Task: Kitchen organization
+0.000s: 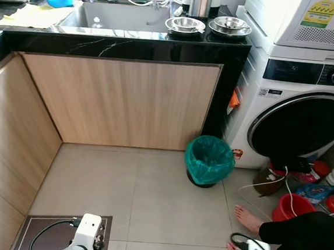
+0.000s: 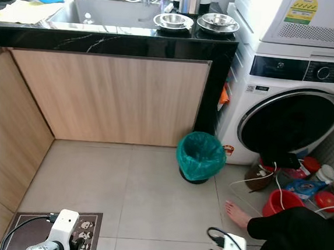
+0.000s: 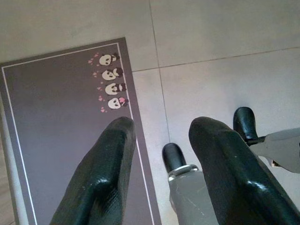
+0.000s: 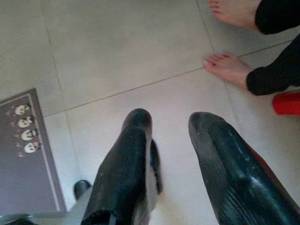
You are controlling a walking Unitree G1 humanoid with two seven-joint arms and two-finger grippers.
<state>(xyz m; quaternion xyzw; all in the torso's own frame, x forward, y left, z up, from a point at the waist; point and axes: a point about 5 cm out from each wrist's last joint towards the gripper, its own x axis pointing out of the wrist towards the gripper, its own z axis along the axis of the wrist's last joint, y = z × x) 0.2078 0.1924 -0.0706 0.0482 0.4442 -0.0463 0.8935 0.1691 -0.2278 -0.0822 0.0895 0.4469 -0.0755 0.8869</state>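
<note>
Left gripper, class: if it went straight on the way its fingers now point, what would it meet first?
Probably the floor. The left gripper hangs open, pointing down over the edge of the dark panda mat where it meets the pale tiles; depth is unclear.

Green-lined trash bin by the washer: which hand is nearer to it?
Right. The right hand hangs low over bare tile, diagonally below the trash bin; the left hand hangs farther off, at the panda mat's edge.

bin (image 1: pixel 209 160) between counter (image 1: pixel 145 36) and washer (image 1: pixel 300 107)
</note>
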